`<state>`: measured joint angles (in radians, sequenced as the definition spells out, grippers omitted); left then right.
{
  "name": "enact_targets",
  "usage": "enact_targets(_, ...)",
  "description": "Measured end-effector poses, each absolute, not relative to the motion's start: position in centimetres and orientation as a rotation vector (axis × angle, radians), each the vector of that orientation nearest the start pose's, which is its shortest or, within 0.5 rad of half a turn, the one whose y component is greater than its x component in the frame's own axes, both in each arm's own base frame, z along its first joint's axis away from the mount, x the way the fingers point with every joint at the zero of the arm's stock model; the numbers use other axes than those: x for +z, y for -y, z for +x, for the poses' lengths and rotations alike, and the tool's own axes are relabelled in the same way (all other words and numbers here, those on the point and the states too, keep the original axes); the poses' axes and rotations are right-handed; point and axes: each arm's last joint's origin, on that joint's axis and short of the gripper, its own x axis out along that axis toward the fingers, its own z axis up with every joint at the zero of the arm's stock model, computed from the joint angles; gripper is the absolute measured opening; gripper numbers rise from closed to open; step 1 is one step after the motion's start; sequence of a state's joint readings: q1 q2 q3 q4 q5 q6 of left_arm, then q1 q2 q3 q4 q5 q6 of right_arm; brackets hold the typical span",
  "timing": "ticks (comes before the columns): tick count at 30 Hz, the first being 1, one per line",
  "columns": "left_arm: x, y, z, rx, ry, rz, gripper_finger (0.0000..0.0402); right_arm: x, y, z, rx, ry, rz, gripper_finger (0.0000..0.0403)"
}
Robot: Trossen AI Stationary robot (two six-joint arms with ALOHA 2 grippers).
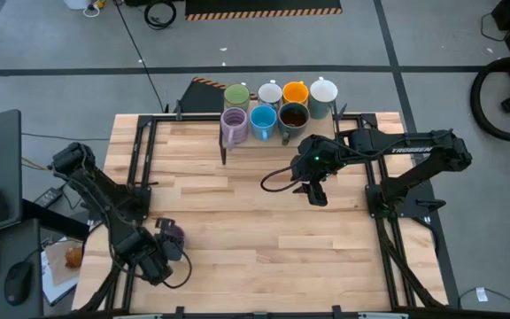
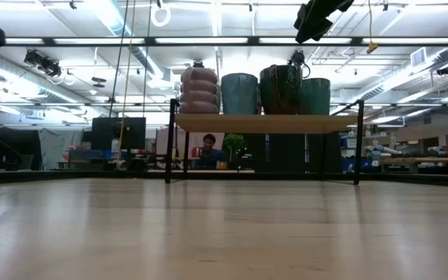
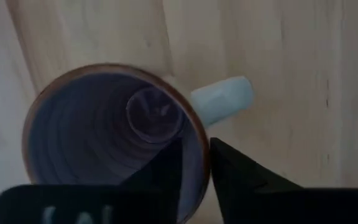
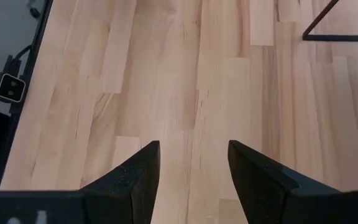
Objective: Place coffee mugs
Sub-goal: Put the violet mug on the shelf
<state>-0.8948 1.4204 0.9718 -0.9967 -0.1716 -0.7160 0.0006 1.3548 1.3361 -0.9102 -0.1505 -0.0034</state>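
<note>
Seven mugs already stand on the small raised shelf (image 1: pixel 237 142) at the table's far edge, and one light purple mug (image 1: pixel 172 235) is left near the front left corner, so the step in hand looks like picking up this last one.

Going left to right: the left gripper (image 3: pixel 194 171) is down over that mug, one finger (image 3: pixel 160 177) inside the cup and the other (image 3: pixel 241 180) outside, straddling the rim on the side near the handle (image 3: pixel 222 99). The fingers are narrowed about the wall, but I cannot tell whether they grip it yet. The mug stands upright on the wooden table (image 1: pixel 264 239).

Next, I judge, the grip must be firm before any lift, then the mug carried high enough to clear the shelf's edge.

Farther right, the right gripper (image 4: pixel 193 180) hangs above mid-table, in front of the shelf, fingers partly open and holding nothing. On the shelf I make out a purple mug (image 1: pixel 233 127), a blue mug (image 1: pixel 263 121) and a dark brown mug (image 1: pixel 292 117) in front.
</note>
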Motion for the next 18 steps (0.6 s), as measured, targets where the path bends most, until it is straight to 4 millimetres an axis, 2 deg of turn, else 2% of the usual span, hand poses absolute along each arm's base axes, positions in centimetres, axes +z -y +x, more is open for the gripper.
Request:
enact_targets(4, 21.7, 18.0, 15.9, -0.147, -1.347, 0.193, 0.0034, 34.0, -0.4, 26.7, 0.144, -0.927, 0.062, 0.0195)
enact_targets(6, 21.7, 17.9, 16.6, -0.186, -1.324, 0.201, 0.0020, 34.0, -0.4, 26.7, 0.144, -0.927, 0.062, 0.0195)
enact_targets(12, 21.9, 16.2, 19.4, -0.290, -1.283, 0.192, 0.0027, 34.0, -0.5, 26.7, 0.137, -0.929, 0.077, 0.0195)
enact_targets(18, 22.1, 12.8, 22.6, -0.370, -1.240, 0.157, 0.0023, 34.1, -0.5, 26.4, 0.111, -0.964, 0.128, 0.0195)
